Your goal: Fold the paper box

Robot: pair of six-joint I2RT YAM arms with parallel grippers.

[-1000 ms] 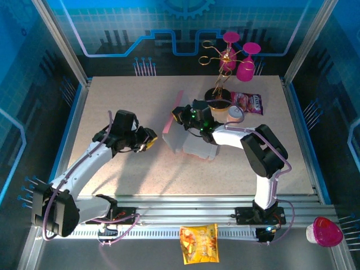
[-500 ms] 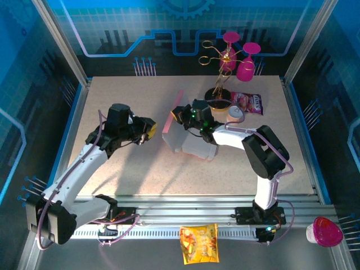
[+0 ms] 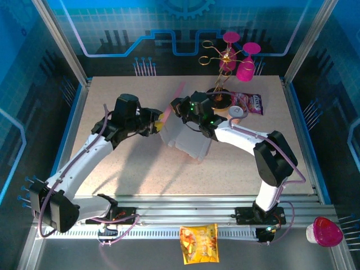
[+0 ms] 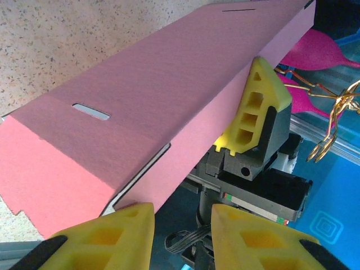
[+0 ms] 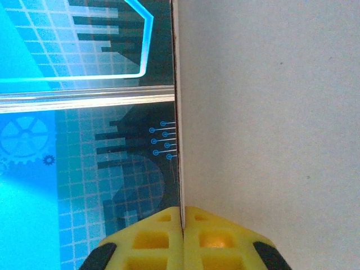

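A speckled tabletop (image 3: 225, 174) sits inside a blue-lit enclosure. We see the paper box (image 3: 184, 142) near its middle, partly raised, with one pink wall standing up. Our right hand (image 3: 179, 107) is clamped on that wall's top edge, likely to hold it upright while a crease sets. Our left hand (image 3: 158, 125) hovers just beside the pink outer face, fingers parted with nothing between them, probably poised to press a flap.

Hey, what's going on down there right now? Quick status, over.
Right fingers shut on paper box edge, one flap raised. Left fingers open beside box, nothing held. Goblet stand close behind right arm.
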